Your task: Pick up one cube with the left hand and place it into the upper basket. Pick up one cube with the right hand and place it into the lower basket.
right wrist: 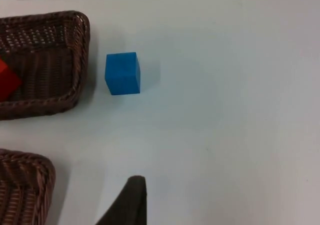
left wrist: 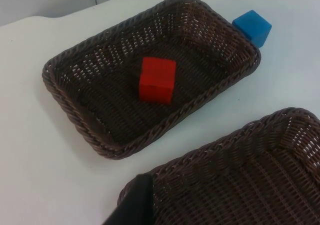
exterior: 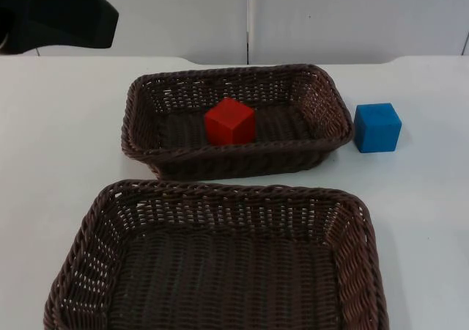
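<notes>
A red cube (exterior: pixel 229 121) lies inside the upper wicker basket (exterior: pixel 322 95), near its middle; the left wrist view has it too (left wrist: pixel 157 79). A blue cube (exterior: pixel 377 127) stands on the white table just right of that basket's right wall, apart from it (right wrist: pixel 122 73). The lower basket (exterior: pixel 102 213) holds nothing. My left gripper (left wrist: pixel 134 205) hangs high above the lower basket's left rim, its arm (exterior: pixel 58 11) drawn back to the far left. My right gripper (right wrist: pixel 131 200) hovers over bare table, well short of the blue cube.
The grey partition wall (exterior: pixel 249 15) closes the table at the back. Bare white table lies to the right of both baskets (exterior: pixel 425 220) and to the left of the upper basket (exterior: pixel 58 125).
</notes>
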Motion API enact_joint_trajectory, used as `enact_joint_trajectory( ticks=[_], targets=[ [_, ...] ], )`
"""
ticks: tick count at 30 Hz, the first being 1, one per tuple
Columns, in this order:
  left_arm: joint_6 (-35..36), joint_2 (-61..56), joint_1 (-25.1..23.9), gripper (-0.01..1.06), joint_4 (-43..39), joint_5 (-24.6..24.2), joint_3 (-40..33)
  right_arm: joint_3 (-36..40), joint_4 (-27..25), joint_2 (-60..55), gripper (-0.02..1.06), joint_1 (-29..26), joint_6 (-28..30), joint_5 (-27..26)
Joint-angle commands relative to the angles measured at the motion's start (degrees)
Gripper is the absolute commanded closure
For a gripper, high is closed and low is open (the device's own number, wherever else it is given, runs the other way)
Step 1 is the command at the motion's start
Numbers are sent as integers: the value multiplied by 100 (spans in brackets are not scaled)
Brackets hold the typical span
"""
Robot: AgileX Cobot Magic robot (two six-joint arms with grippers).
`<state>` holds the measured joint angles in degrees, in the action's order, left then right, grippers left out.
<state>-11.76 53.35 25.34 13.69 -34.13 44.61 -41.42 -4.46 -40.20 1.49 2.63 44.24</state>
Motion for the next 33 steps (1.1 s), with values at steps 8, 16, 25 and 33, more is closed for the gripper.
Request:
enact_joint_trajectory(
  ticks=[8,16,25,33],
  targets=[
    [32,-43,-6,0,69,-2,-36,-486,-212,-1528,-1,-12,0,-381],
    [32,-43,-6,0,69,-2,-36,-1145,-923,-3077,-1,-12,479,-510],
    [32,-43,-6,0,46,-2,-36,-1689,-1123,-4231,-1,-12,600,-578],
    [32,-43,-6,0,46,-2,-36,-2068,-1273,-5067,-1,-12,718,-636]
  ],
)
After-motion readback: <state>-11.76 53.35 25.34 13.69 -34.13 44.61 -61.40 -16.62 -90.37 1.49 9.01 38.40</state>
